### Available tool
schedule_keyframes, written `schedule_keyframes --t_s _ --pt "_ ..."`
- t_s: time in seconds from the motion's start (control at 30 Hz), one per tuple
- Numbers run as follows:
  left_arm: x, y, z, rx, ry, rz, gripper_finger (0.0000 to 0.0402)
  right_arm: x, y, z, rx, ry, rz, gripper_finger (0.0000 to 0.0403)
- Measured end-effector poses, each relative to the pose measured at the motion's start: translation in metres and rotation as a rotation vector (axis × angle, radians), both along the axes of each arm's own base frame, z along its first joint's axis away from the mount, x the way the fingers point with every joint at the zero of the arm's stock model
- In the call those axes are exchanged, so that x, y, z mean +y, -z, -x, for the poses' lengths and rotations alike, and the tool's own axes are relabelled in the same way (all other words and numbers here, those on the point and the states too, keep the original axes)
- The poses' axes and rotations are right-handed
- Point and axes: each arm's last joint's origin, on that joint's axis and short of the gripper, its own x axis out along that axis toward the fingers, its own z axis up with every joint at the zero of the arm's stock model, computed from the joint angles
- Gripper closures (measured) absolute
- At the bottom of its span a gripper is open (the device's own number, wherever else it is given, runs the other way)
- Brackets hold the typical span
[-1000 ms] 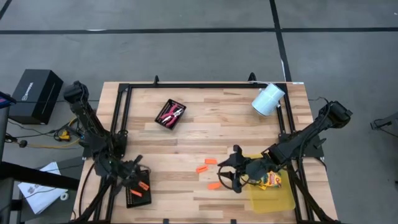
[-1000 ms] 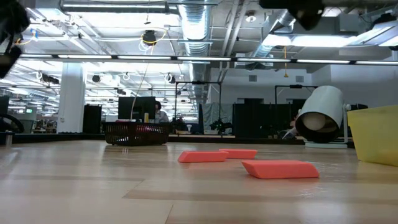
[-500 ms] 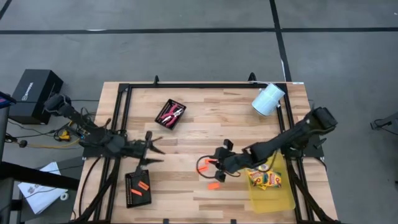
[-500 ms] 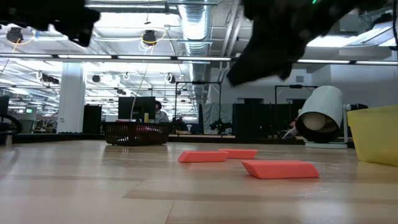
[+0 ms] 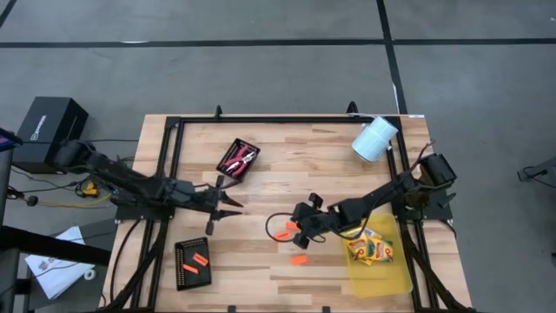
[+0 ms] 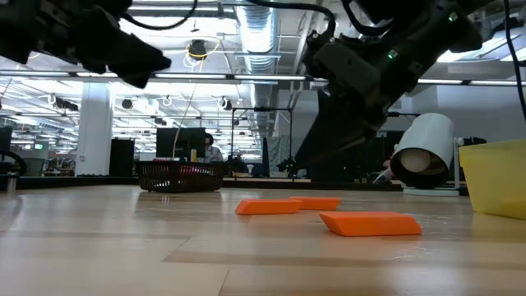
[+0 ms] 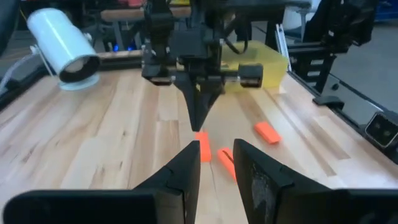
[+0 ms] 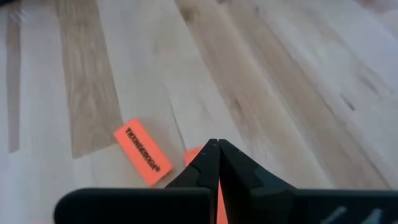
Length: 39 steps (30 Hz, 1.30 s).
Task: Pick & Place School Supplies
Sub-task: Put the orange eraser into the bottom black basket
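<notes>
We see the right gripper (image 5: 292,228) low over the middle of the wooden table (image 5: 321,165), its fingers pressed together to a point with nothing between them; the right wrist view shows those closed fingertips (image 8: 214,155) just over one orange piece (image 8: 194,154), with a second orange piece (image 8: 142,151), printed with dark lettering, lying flat just beside it; a third orange piece (image 5: 299,259) lies a little apart, nearer the front edge. We find the left gripper (image 5: 233,202) reaching in from the left, raised above the boards, its fingers (image 7: 186,171) parted and empty, pointed toward the right gripper. The crayon box (image 5: 372,252) rests in the yellow bin (image 5: 387,280) at the right front corner; red-handled pliers (image 5: 238,159) sit in a black mesh tray (image 5: 231,172) near the back; another mesh tray (image 5: 184,271) at the front left holds two more orange pieces (image 5: 198,261); a white roll (image 5: 374,139) lies at the back right.
</notes>
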Motion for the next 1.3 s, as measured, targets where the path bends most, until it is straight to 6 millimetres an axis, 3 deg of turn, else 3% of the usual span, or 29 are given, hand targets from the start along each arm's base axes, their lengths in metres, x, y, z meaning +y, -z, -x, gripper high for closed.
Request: schedule_keyframes --t_s 0.47,1.3 --pt "-0.007 0.03 -0.026 0.04 0.037 0.001 0.0312 -0.004 0.005 0.004 0.084 -0.004 -0.08 0.0403" --pt "-0.007 0.027 -0.026 0.011 0.036 0.019 0.0312 -0.006 0.007 0.006 0.123 -0.003 -0.12 0.0403"
